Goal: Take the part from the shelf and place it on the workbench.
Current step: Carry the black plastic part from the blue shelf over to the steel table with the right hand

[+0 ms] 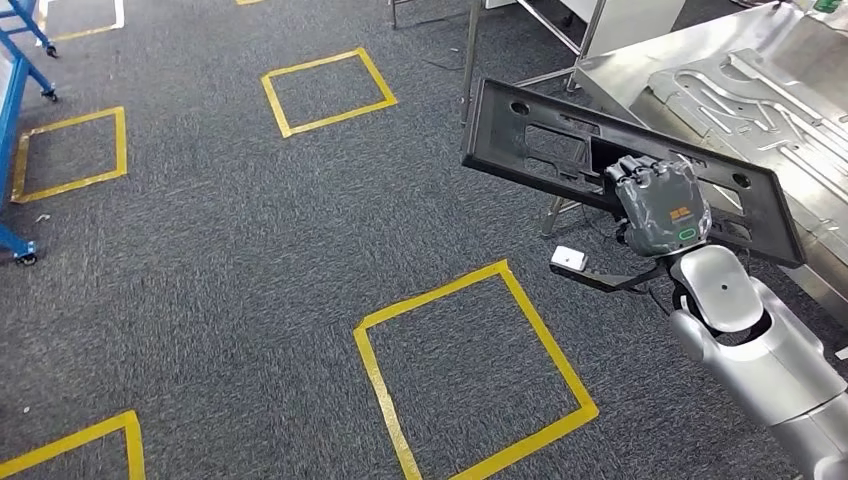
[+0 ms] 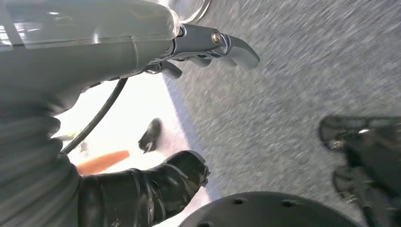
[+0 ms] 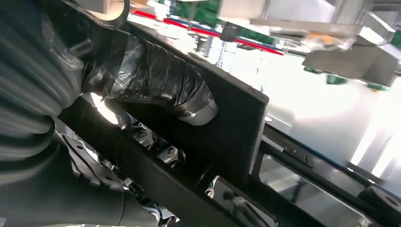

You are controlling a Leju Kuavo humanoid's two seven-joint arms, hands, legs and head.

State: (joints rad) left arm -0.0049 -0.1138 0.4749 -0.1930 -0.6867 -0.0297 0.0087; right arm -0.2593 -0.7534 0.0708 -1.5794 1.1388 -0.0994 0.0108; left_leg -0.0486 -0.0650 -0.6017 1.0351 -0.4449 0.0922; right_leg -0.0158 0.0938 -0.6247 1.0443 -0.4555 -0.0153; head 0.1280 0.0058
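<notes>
In the head view my right hand [image 1: 660,200] grips a long black plastic frame part [image 1: 540,145], flat with cut-out openings. It hangs in the air over the grey carpet, tilted, with its far end at the edge of the metal workbench [image 1: 640,60]. In the right wrist view my thumb [image 3: 161,80] presses on the black frame part [image 3: 236,123] and the fingers wrap it from the other side. The left wrist view has my left hand [image 2: 142,109] above the carpet, fingers apart and holding nothing.
Stamped metal panels [image 1: 740,95] lie on the workbench. Yellow tape squares [image 1: 470,370] mark the carpet. A blue cart frame [image 1: 20,100] stands at the far left, and metal stand legs [image 1: 470,50] rise beside the workbench.
</notes>
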